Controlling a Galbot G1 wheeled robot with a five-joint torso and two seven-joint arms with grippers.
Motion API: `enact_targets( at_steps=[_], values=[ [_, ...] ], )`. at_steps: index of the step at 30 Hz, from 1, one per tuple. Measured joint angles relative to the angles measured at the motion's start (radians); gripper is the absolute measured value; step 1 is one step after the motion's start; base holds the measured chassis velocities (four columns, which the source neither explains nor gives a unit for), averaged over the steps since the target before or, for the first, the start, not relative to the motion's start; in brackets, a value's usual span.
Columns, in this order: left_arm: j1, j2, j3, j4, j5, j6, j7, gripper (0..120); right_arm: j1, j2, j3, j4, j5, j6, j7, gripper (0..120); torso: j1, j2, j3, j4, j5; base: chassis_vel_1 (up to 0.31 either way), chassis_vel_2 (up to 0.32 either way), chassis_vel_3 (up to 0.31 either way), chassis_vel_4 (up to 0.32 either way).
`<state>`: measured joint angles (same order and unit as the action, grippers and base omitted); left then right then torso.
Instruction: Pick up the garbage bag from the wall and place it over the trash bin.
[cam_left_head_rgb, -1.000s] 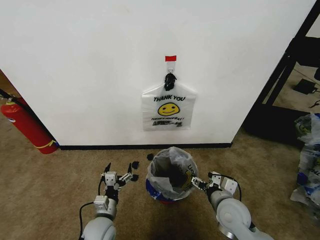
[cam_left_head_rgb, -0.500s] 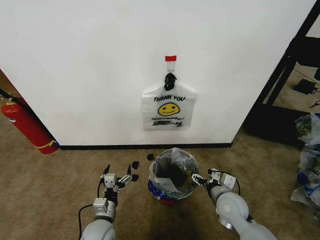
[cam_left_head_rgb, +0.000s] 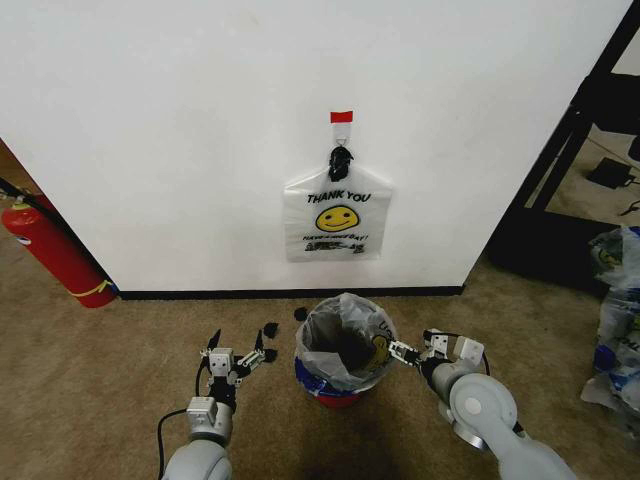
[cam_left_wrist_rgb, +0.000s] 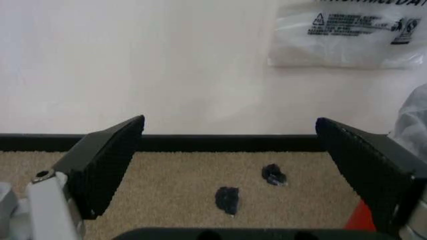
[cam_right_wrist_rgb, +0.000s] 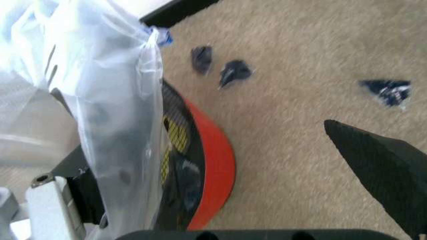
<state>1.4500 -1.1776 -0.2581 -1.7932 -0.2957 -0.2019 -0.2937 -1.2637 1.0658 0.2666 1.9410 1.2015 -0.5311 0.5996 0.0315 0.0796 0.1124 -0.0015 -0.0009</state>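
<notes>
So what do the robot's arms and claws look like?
Both arms are smooth, rounded silver-grey tubes. The left gripper has a small white boxy body, silver metal parts and two pointed black fingers with a ribbed surface. A black cable loops beside that arm. The right gripper looks the same, with a white block at its wrist.

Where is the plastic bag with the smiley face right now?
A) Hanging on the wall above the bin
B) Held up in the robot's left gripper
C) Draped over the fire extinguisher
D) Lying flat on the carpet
A: the smiley bag hangs by its knotted handles from a hook on the wall, above the trash bin, which already has a bag in it.
</notes>
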Motion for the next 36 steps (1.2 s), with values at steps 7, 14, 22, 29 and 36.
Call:
enact_targets(
  at_steps=[7,14,22,29,36],
  values=[
    [0.005,0.003,-0.006,-0.003,-0.001,-0.004,-0.003,100,-0.026,-0.04,0.047,0.019,-0.004,-0.126,-0.131,100,0.0,0.0,0.0,0.0,0.0002,0.0,0.0,0.0,0.0],
    [0.008,0.003,-0.007,-0.003,-0.002,-0.009,-0.004,100,-0.038,-0.084,0.179,-0.078,-0.123,-0.204,-0.593,100,0.0,0.0,0.0,-0.0002,0.0003,0.0,0.0,0.0,0.0],
    [0.0,0.001,-0.002,-0.001,-0.001,-0.008,-0.004,100,-0.049,-0.089,0.212,-0.124,-0.295,-0.19,-0.912,100,0.0,0.0,0.0,0.0,0.0001,0.0,0.0,0.0,0.0],
    [-0.037,0.028,-0.004,-0.039,-0.037,0.031,-0.003,100,-0.077,-0.084,0.219,-0.008,-0.4,-0.128,-0.852,100,0.0,0.0,0.0,0.0002,-0.0005,0.0,0.0,0.0,0.0],
    [-0.11,0.112,0.036,-0.269,-0.311,0.309,0.017,100,-0.026,-0.042,0.211,0.065,-0.432,0.172,-0.568,100,0.0,0.0,0.0,0.0002,0.0005,0.0,0.0,0.0,0.0]
  ],
)
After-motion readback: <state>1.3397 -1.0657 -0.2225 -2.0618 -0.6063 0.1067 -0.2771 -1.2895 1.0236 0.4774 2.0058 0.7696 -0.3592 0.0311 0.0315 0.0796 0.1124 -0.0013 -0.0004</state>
